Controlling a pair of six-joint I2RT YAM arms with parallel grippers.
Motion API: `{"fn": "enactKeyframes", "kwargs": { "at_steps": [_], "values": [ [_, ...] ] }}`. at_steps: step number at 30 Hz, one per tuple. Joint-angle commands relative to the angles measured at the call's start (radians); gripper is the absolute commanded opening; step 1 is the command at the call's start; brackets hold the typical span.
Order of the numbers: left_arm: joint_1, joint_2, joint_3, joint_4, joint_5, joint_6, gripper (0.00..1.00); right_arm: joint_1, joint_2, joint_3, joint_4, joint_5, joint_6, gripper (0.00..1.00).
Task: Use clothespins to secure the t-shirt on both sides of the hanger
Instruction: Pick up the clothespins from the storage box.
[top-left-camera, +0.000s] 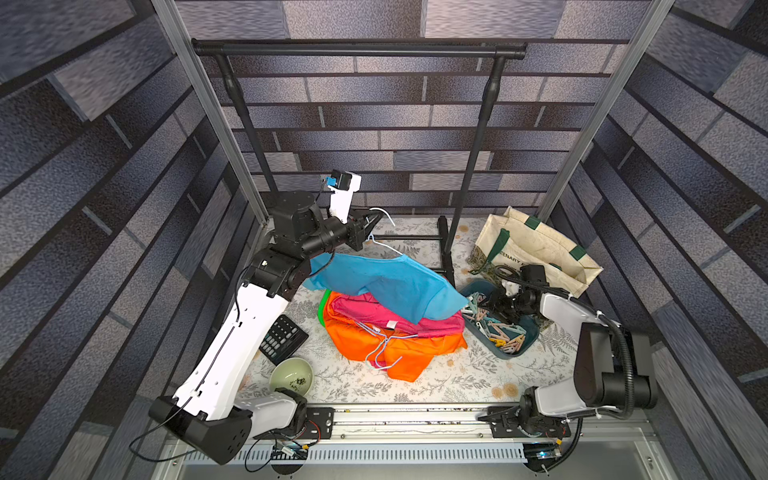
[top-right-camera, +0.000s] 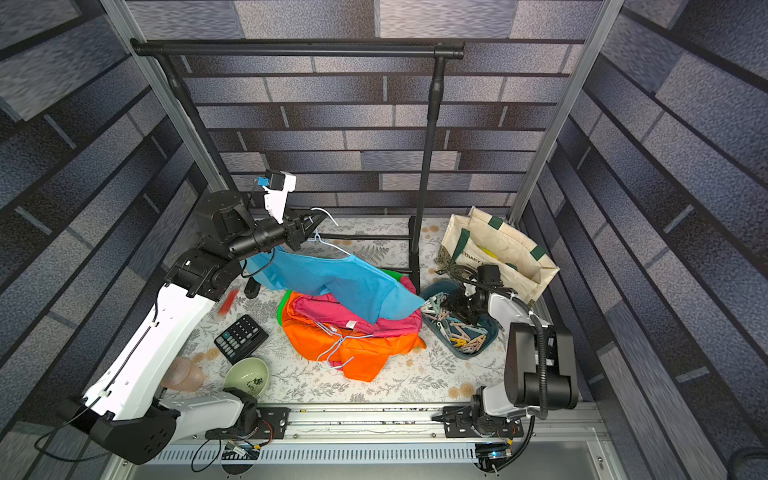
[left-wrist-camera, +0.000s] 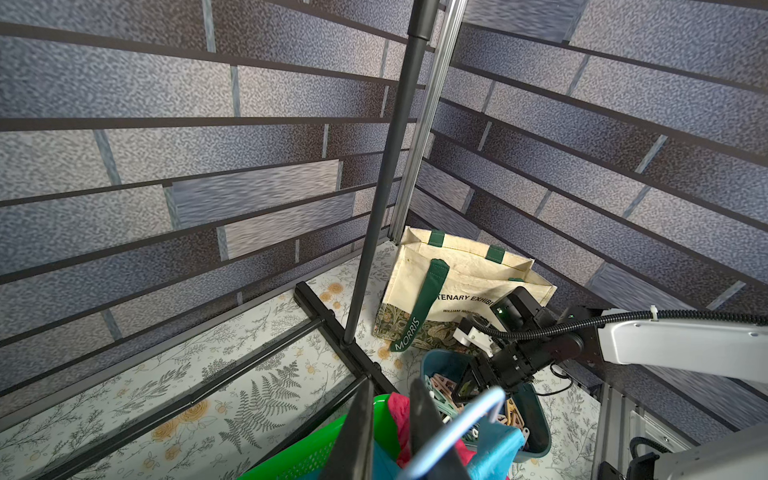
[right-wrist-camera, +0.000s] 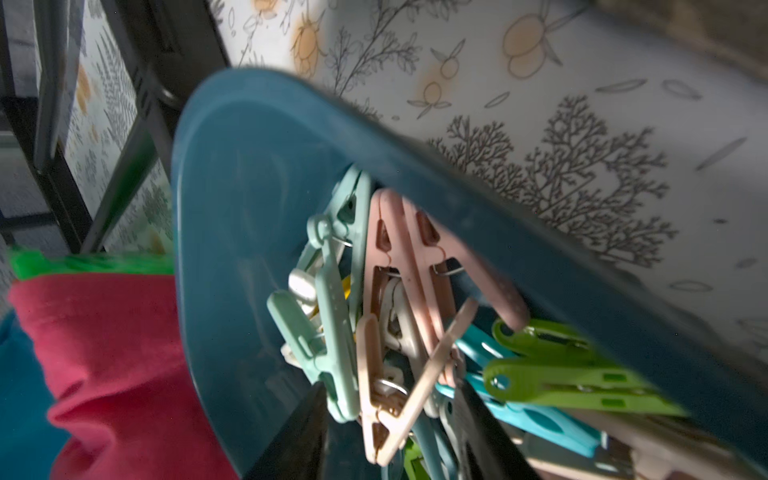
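One tote bag (left-wrist-camera: 465, 274) strap reads MORRIS; left gripper (left-wrist-camera: 390, 395) pinches the hanger (left-wrist-camera: 469, 419); right gripper (right-wrist-camera: 390, 390) gapes among clothespins (right-wrist-camera: 399, 257) beside the tray rim (right-wrist-camera: 498, 232).

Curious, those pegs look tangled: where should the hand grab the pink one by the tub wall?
On the pink peg, probably its splayed tail ends, from the open top of the tub: it lies uppermost, tails toward the right hand.

calculator (top-left-camera: 284, 338) beside green bowl (top-left-camera: 281, 369); tote bag (top-left-camera: 536, 245) near back corner; black rack (top-left-camera: 357, 50) along back wall
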Motion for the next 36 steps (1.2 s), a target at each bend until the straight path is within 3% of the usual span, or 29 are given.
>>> {"fn": "enactKeyframes", "kwargs": {
  "at_steps": [1, 22, 29, 36],
  "values": [
    [-0.01, 0.002, 0.027, 0.019, 0.01, -0.012, 0.19, 0.016, 0.029, 0.044, -0.018, 0.044, -0.007, 0.44],
    [-0.012, 0.017, 0.027, 0.026, 0.001, -0.006, 0.2, 0.129, 0.128, 0.114, -0.122, 0.27, -0.062, 0.49],
    [-0.013, 0.014, 0.027, 0.026, 0.003, -0.011, 0.19, 0.131, 0.105, 0.113, -0.101, 0.269, -0.047, 0.3],
    [-0.013, 0.006, 0.027, 0.025, 0.008, -0.014, 0.2, 0.13, -0.023, 0.134, -0.134, 0.259, -0.039, 0.25]
  ]
}}
